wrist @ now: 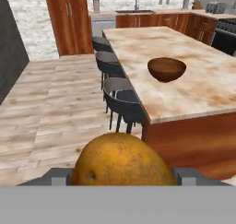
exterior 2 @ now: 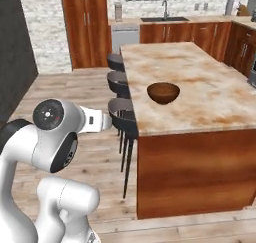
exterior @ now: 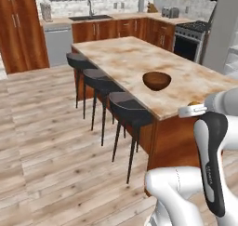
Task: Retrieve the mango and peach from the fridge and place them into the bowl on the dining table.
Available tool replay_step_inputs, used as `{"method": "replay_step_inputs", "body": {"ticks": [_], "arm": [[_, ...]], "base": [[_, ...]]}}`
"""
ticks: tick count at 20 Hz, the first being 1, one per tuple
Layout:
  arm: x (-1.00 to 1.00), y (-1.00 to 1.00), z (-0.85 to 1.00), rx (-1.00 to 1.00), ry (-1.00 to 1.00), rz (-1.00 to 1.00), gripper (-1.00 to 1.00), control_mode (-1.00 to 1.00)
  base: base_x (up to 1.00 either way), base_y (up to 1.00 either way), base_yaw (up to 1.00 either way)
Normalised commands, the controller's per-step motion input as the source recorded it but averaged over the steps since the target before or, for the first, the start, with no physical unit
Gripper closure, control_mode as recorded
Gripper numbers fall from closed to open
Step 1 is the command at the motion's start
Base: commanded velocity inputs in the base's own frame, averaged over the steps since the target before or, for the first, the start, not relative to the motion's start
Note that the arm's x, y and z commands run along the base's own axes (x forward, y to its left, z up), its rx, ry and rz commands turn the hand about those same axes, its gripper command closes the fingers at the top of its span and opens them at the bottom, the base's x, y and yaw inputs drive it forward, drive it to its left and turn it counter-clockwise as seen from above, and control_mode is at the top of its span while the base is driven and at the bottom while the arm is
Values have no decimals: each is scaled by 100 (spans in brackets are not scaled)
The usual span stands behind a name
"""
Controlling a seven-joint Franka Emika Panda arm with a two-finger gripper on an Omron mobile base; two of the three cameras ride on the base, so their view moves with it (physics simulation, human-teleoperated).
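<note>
Mango (wrist: 122, 161) clamped in claw (wrist: 123, 176) (apparently); bowl (wrist: 167, 69) on marble dining table (wrist: 203, 87).

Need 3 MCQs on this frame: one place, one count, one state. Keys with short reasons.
1. Where is the bowl?
A. on the floor
B. on the dining table
C. on a stool

2. How many stools stand along the dining table?
A. one
B. three
C. five

3. What is inside the bowl?
A. nothing
B. a peach
C. a mango

Answers:
1 B, it rests on the marble top near the stool side.
2 B, three dark seats line one edge.
3 A, its interior shows bare; the mango sits between the pincer fingers, away from the table.
</note>
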Motion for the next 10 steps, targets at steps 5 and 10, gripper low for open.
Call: {"method": "replay_step_inputs", "body": {"ticks": [5,10], "arm": [[0,0,0,0,0,0,100,100],[0,0,0,0,0,0,100,100]], "base": [[81,81,-53],[81,54,-50]]}}
